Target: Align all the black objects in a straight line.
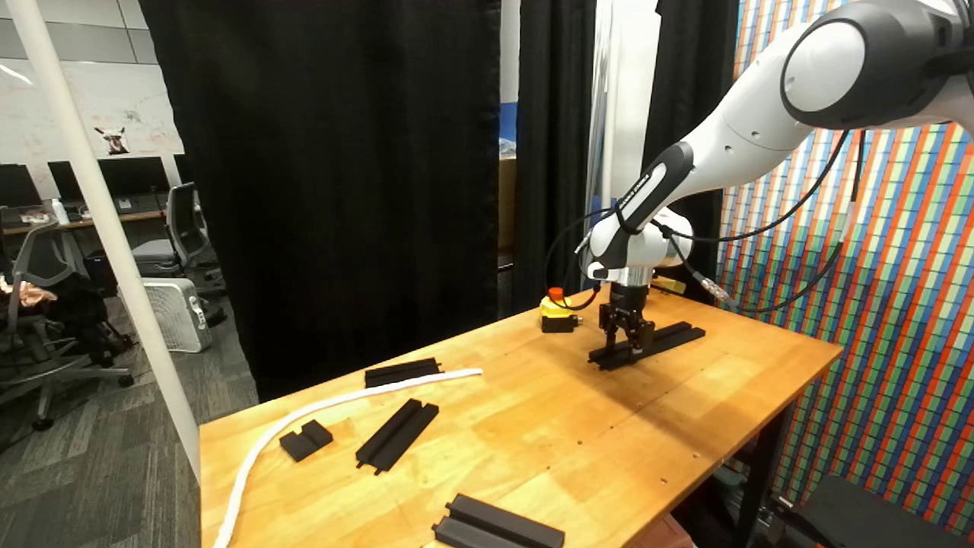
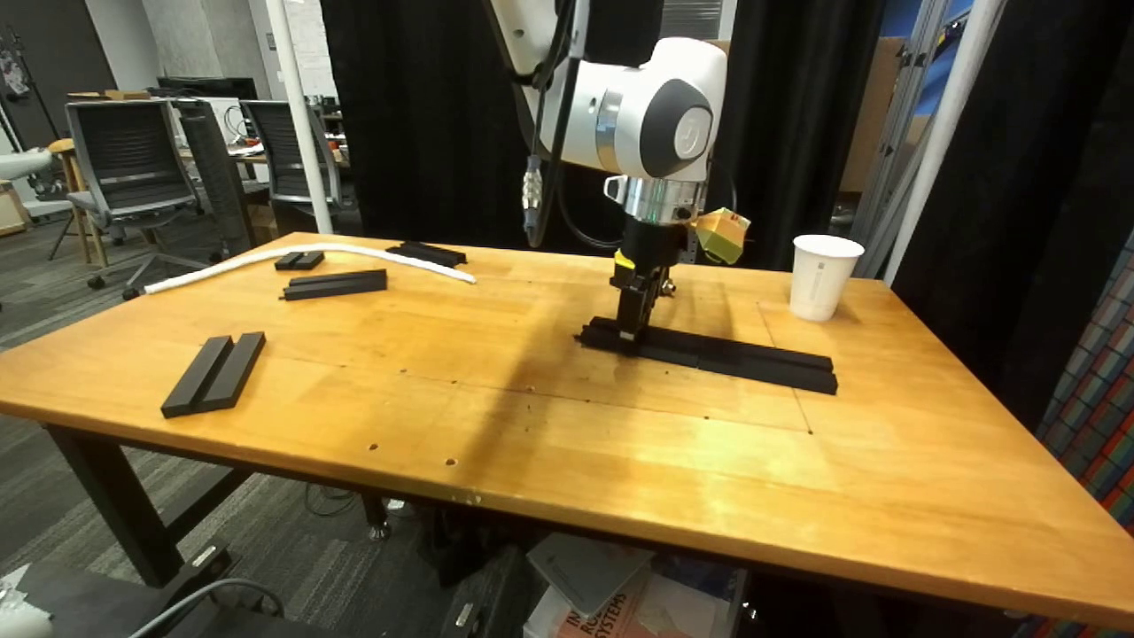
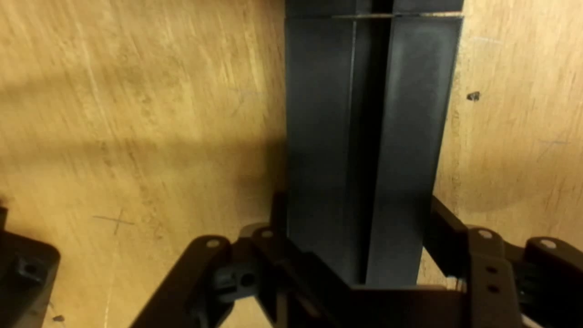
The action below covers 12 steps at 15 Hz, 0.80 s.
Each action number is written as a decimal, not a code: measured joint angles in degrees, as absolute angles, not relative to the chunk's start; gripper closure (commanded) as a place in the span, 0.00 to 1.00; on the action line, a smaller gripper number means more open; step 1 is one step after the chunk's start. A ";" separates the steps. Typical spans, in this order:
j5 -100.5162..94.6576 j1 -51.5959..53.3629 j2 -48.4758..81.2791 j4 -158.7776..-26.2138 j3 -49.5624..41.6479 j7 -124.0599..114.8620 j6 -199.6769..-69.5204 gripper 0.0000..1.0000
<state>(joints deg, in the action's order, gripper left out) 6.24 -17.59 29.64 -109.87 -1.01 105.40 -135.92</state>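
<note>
On the table (image 2: 620,478), the biggest black thing is the row (image 2: 713,355): two bars end to end, long axis running with the table's long side, grooves lined up, just a sliver of wood at the seam in the wrist view. The gripper (image 3: 357,218) is pinched on the held bar (image 3: 364,141) by its long sides, around the middle, which is where I'd grab any of these. The far bar (image 2: 771,369) sits just past it, same heading. I'd guess light, stiff plastic; matte, so probably not too slippery. Well apart toward the other end are three loose ones: the front bar (image 2: 204,374) lies kinda crosswise, the middle bar (image 1: 397,434) and back bar (image 1: 402,372) sit skewed, so I reckon all need a twist. Smallest piece is the block (image 1: 306,441), so stubby I'd go by its groove instead of a long axis. Tiniest bits are the pegs (image 2: 578,337): the held bar's stick out toward the loose lot, and look snappable to me.
</note>
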 measured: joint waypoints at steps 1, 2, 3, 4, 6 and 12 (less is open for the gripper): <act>6.29 -17.61 29.64 -109.87 -1.01 105.40 -135.92 0.54; 6.36 -17.62 29.64 -109.87 -1.01 105.40 -135.91 0.54; 6.45 -17.65 29.64 -109.87 -1.01 105.40 -135.90 0.54; 6.54 -17.67 29.64 -109.87 -1.01 105.40 -135.89 0.07; 6.80 -17.74 29.64 -109.87 -1.01 105.31 -135.78 0.02; 7.43 -18.49 29.97 -110.04 -1.01 105.24 -134.85 0.00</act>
